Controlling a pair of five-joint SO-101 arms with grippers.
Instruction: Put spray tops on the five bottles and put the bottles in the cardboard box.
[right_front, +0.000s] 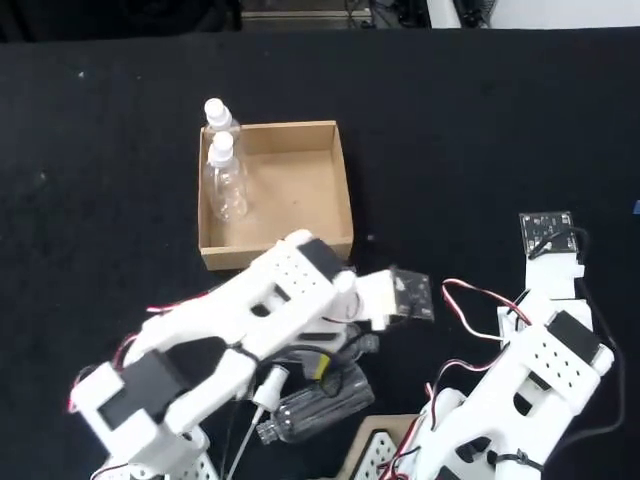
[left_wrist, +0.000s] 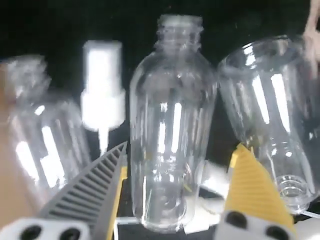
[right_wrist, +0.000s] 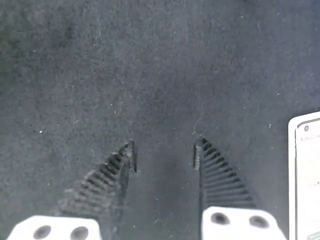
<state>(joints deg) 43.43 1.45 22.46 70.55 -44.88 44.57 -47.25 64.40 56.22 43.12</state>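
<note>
Clear plastic lies all around the left pincer (left_wrist: 182, 146), whose fingers (left_wrist: 92, 190) are held apart, one grey and one yellow. Outside the grey finger a first bottle (left_wrist: 40, 135) is made out, uncapped and blurred. Just beyond that finger's tip a loose white spray top (left_wrist: 102, 90) is seen, its tube pointed toward the pincer. Between the two fingers the middle bottle (left_wrist: 172, 125) is straddled, its open neck turned away from the pincer; the grey finger is at its wall, while a gap is left on the yellow side. Outside the yellow finger a third bottle (left_wrist: 265, 110) is laid with its bare mouth toward the pincer. Well beyond the left pincer the cardboard box (right_front: 240, 255) is found, with a capped bottle (right_front: 226, 185) inside it and a corner bottle (right_front: 217, 115), also capped, at its far edge. The right pincer (right_wrist: 164, 147) is partly open over black cloth (right_wrist: 150, 60) with nothing held; a phone's edge (right_wrist: 305, 175) is seen outside one finger.
</note>
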